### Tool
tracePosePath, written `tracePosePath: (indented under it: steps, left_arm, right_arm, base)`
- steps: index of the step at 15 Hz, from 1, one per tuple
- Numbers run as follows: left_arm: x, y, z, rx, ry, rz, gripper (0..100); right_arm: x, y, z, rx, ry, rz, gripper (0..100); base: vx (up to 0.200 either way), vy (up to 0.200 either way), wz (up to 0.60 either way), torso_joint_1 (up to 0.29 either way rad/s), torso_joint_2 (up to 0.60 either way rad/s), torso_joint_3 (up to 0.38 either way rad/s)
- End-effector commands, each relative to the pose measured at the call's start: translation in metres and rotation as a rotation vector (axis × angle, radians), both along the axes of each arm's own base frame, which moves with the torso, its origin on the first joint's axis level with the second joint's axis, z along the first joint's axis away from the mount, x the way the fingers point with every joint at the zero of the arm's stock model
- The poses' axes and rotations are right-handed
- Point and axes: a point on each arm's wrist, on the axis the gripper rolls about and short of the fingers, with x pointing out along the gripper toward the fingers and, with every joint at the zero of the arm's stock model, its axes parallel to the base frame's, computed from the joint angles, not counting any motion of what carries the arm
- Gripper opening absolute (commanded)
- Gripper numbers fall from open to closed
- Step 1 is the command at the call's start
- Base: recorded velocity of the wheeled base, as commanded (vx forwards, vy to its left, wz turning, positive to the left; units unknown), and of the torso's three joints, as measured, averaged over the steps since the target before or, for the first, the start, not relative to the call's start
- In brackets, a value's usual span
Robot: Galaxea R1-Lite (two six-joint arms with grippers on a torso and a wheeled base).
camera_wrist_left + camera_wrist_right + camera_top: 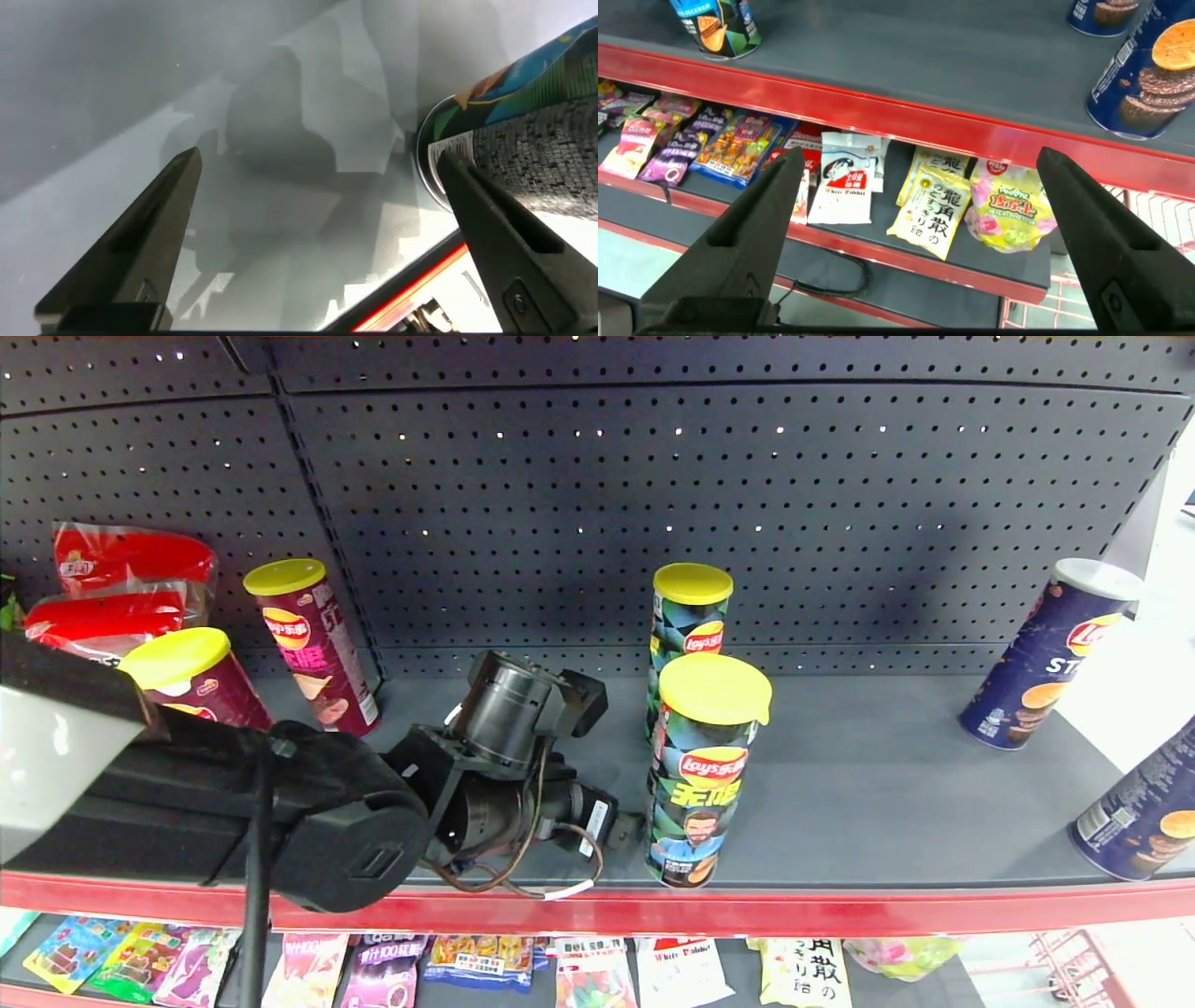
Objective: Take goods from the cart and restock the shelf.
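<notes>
Left gripper (318,157): jaws spread wide with nothing between them, low over the shelf (887,784) deck.
Left fingers (505,243): one dark finger lies just beside the foot of the front green can (533,121); whether it touches cannot be told.
Left arm (327,803): stretched from the left across the shelf's front, nearly level, with the wrist (504,747) turned towards the front green can.
Front green can (705,775): upright, yellow lid on, near the red edge (840,910) of the shelf.
Rear green can (691,616): upright directly behind it, close to the pegboard back (653,504).
Right gripper (920,154): jaws wide apart and holding nothing, in front of the shelf, below the red edge.
Lower shelf (990,266): snack packets (943,205) lie flat in a row on it, beyond the right gripper.
Maroon cans (313,644): two with yellow lids, behind the left arm.
Blue cans (1050,653): two at the shelf's right end, well apart from the green ones.
Red bags (112,579): stacked at the far left against the pegboard back.
</notes>
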Motion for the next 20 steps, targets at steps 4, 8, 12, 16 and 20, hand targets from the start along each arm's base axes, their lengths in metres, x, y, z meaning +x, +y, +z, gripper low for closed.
tracePosePath:
  steps: [4, 8, 12, 16, 20]
  left_arm:
    - [-0.001, 0.001, -0.001, 0.003, 0.003, 0.0, 100]
    - [-0.045, 0.044, 0.015, 0.003, 0.003, 0.01, 100]
    - [-0.093, 0.101, 0.04, -0.026, -0.078, 0.092, 100]
    - [-0.205, 0.211, 0.066, 0.019, -0.11, 0.338, 100]
    - [-0.29, 0.248, 0.048, 0.056, -0.117, 0.675, 100]
  right_arm:
    - [0.0, 0.0, 0.0, -0.001, 0.005, 0.001, 100]
    - [0.0, 0.0, 0.0, -0.002, 0.005, 0.001, 100]
    - [-0.001, 0.001, 0.004, -0.017, 0.083, -0.065, 100]
    - [0.01, 0.006, 0.028, -0.047, 0.15, -0.334, 100]
    - [-0.013, 0.009, 0.008, -0.079, 0.138, -0.392, 100]
  base:
    - [0.0, 0.0, 0.0, 0.0, 0.0, 0.0]
    - [0.0, 0.0, 0.0, 0.0, 0.0, 0.0]
    - [0.0, 0.0, 0.0, 0.0, 0.0, 0.0]
    - [0.0, 0.0, 0.0, 0.0, 0.0, 0.0]
    - [0.0, 0.0, 0.0, 0.0, 0.0, 0.0]
